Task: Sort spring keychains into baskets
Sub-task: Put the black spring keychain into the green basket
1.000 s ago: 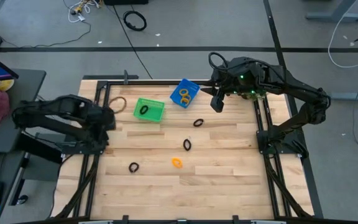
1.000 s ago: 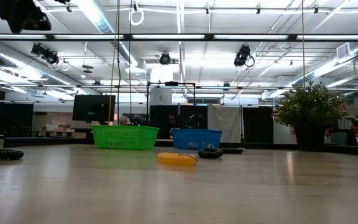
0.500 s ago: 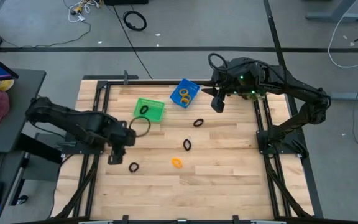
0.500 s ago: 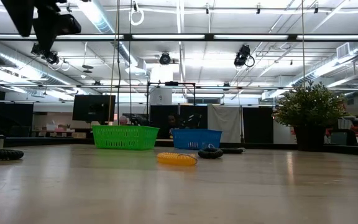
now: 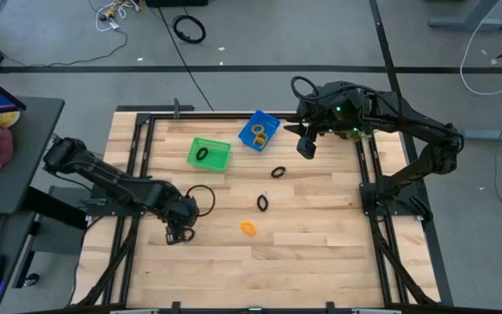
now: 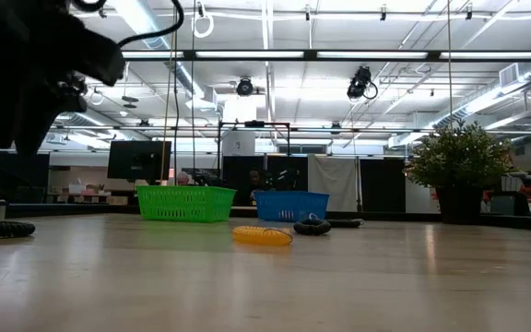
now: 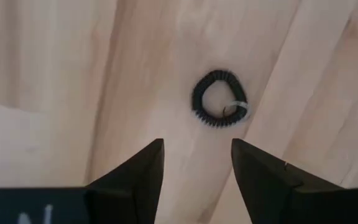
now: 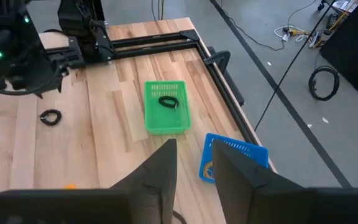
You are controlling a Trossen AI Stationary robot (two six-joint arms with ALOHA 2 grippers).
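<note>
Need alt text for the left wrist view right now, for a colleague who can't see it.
Left gripper, fingers open, hovers over a black spring keychain lying flat on the bare wooden table. A small pale tab sits on the ring's coil; nothing else shows.

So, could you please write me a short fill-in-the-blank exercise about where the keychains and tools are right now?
1. The green basket holds one ____ keychain.
2. The orange keychains already sorted lie in the ____ basket.
3. The left tool hangs with jaws ____ over a black keychain on the table.
4. The right tool hangs beside the ____ basket.

Missing words: black; blue; open; blue
</note>
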